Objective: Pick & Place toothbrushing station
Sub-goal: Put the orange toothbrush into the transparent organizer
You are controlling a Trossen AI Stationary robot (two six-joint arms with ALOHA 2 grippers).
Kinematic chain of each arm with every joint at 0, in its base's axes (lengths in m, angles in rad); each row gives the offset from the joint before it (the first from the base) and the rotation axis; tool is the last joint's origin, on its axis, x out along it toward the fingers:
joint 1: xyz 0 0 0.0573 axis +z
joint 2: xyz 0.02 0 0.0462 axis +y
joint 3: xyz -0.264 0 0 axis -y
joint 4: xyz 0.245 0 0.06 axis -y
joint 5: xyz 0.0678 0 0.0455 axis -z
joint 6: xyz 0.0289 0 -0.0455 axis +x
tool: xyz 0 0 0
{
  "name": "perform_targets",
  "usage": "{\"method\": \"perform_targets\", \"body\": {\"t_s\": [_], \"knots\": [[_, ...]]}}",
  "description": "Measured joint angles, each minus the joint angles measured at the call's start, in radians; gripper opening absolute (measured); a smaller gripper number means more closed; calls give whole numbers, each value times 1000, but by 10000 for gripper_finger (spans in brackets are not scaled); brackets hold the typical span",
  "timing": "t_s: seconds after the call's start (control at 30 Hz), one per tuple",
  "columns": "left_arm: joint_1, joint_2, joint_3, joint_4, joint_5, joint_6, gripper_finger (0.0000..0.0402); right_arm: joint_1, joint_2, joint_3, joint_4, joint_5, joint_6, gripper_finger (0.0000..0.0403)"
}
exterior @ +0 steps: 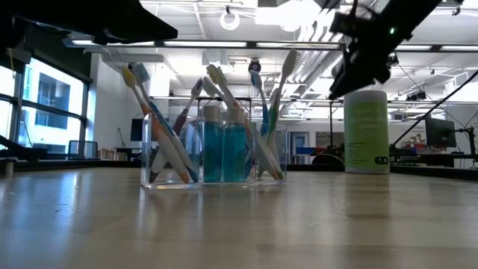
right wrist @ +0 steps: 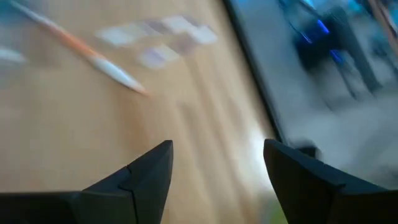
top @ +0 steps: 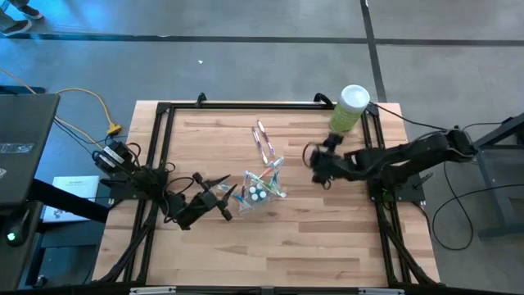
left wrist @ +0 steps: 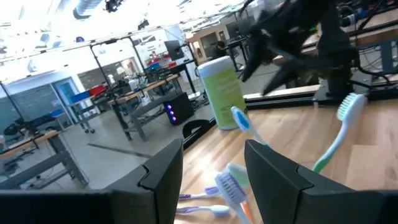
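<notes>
Left gripper [top: 227,197] hovers part open near the small clear plastic cup [top: 260,193]. The cup's mid-surface, packed with slim multicoloured toothbrushes [exterior: 160,134] and teal bottles. Two loose toothbrushes [top: 264,139] lie behind. Right gripper [top: 315,164] hovers spread and empty, near the light-green canister [top: 350,108].

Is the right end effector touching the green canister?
Apart. The high view shows bare wood between the right end effector and the green canister, its fingers open and empty.
</notes>
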Motion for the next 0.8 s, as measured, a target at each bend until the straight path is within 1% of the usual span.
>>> {"method": "perform_targets", "body": {"t_s": [0.07,0.1,0.2,0.27,0.3,0.4,0.47,0.5,0.6,0.8], "knots": [[-4,0,0,0,24,-24,165,-69,-2,-1,-66,7,45,242],[-10,0,0,0,56,-35,165,-107,-2,-9,-67,-31,59,242],[-32,0,0,-1,192,-10,165,-219,-1,-74,39,-201,18,242],[-45,0,0,-1,253,11,165,-294,-1,-149,212,-351,-62,242],[-50,0,0,-1,265,11,165,-329,3,-191,312,-430,-105,242],[-54,0,0,-1,265,-3,165,-422,22,-311,609,-634,-179,242],[-53,0,0,-2,258,-3,165,-469,41,-366,756,-695,-181,242],[-53,0,0,-2,257,-3,165,-486,53,-384,810,-710,-177,242],[-53,0,0,-2,257,-4,165,-518,89,-413,875,-768,-172,242],[-53,0,0,-16,247,-7,165,-499,170,-412,887,-955,-171,242]]}}
